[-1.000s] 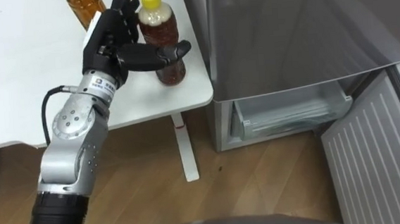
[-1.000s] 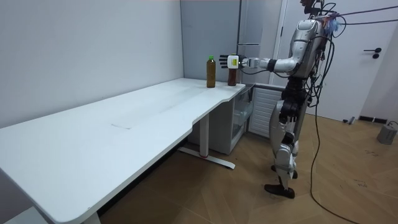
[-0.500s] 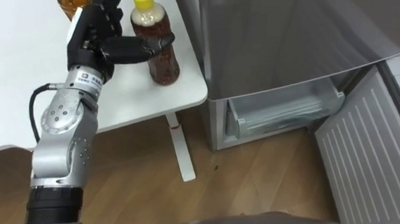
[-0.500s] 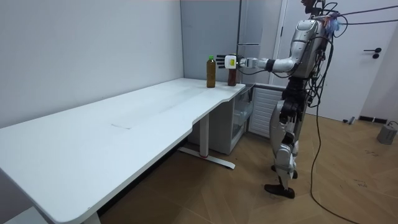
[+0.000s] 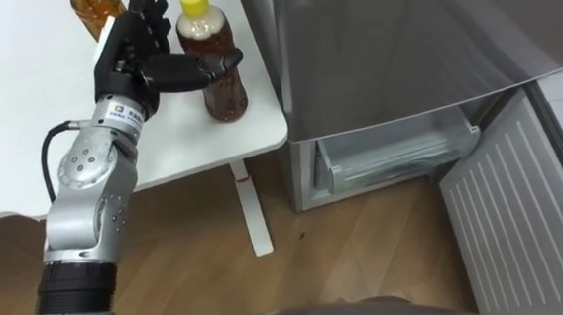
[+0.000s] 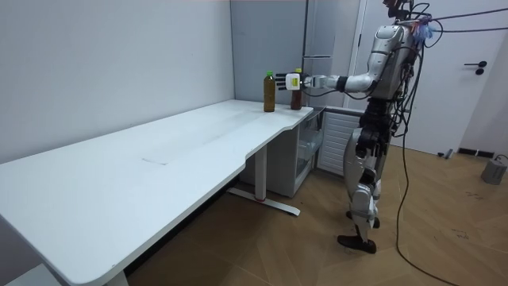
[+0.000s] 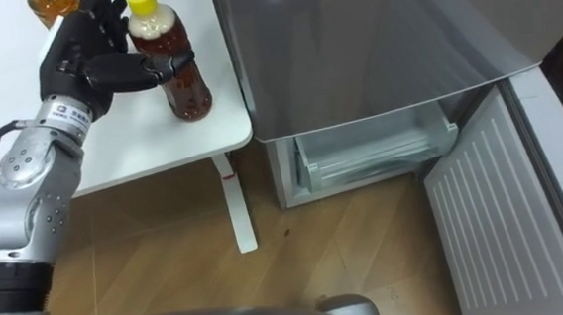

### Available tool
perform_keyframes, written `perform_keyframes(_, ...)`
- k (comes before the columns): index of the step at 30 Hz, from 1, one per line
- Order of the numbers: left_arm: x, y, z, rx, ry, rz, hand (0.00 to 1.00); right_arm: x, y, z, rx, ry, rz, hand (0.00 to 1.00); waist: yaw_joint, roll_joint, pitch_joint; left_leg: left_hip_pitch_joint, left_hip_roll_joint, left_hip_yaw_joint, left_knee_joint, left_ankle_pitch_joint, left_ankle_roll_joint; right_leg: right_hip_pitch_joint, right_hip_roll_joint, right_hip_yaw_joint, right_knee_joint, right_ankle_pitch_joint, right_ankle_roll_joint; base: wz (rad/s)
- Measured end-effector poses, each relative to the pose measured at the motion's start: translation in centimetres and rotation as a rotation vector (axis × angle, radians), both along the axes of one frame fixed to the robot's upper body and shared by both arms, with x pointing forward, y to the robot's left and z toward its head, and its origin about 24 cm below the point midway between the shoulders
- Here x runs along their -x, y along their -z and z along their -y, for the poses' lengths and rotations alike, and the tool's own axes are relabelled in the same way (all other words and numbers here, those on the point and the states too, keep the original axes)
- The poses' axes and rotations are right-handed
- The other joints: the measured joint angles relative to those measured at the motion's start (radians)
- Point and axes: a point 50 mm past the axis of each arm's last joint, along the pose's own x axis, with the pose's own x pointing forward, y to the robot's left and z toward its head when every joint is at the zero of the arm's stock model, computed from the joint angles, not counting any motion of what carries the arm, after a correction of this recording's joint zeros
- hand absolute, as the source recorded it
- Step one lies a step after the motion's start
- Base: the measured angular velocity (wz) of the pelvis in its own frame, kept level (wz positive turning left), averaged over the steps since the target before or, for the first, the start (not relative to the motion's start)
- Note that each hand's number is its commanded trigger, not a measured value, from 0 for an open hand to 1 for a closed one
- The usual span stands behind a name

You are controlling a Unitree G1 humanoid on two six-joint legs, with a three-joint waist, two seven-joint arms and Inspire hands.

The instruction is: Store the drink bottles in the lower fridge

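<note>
Two bottles stand at the near right corner of the table (image 5: 20, 116) in the left eye view: a yellow-capped one (image 5: 225, 94) and another (image 5: 92, 6) further left. The left hand (image 5: 133, 57) is at the yellow-capped bottle, fingers straight and released behind it, thumb laid across its front. To the right the fridge (image 5: 402, 40) has its lower door (image 5: 514, 211) swung open, showing a drawer (image 5: 391, 155). In the room view the robot stands by the fridge, left arm stretched out to the bottles at the table's far end
</note>
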Motion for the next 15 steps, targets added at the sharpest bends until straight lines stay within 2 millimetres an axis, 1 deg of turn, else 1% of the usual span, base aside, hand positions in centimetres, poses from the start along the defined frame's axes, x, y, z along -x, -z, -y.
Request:
perform_keyframes(4,-0.8,-0.2,0.1,0.001,0.004,-0.003,0.0,-0.2,0.0,0.1,0.012,0.003,0.002,0.0,-0.003,0.012,0.0,0.002,0.001,0.006,0.0,0.0,0.0,-0.001,0.001,0.005,0.0,0.0,0.0,-0.03)
perform_keyframes(7,-1.3,0.1,0.4,0.004,0.011,-0.02,0.0,-0.3,0.0,0.1,0.017,0.006,-0.002,0.0,-0.003,0.02,-0.0053,0.006,0.001,0.006,-0.001,0.0,0.0,0.003,0.001,0.007,0.0,0.0,0.0,0.0)
perform_keyframes(8,-1.4,0.3,0.3,0.018,0.008,-0.031,0.0,-0.5,-0.1,0.2,0.021,0.004,0.002,0.0,-0.011,0.023,-0.0073,0.008,0.001,0.006,-0.001,0.0,0.0,0.006,0.001,0.007,0.0,0.0,0.0,0.0)
perform_keyframes(10,-1.4,0.7,0.2,0.05,0.002,-0.05,0.0,-0.9,-0.1,0.2,0.026,0.0,0.014,0.0,-0.026,0.023,-0.0069,0.01,0.001,0.006,-0.001,0.0,0.0,0.009,0.001,0.006,0.0,0.0,0.0,0.0)
perform_keyframes(15,-1.4,0.7,0.2,0.101,0.002,-0.052,0.0,-1.2,-0.1,0.3,0.028,0.008,0.031,0.0,-0.036,0.021,-0.0055,0.01,0.002,0.007,-0.001,0.0,0.0,0.009,0.001,0.006,0.0,0.0,-0.001,0.0)
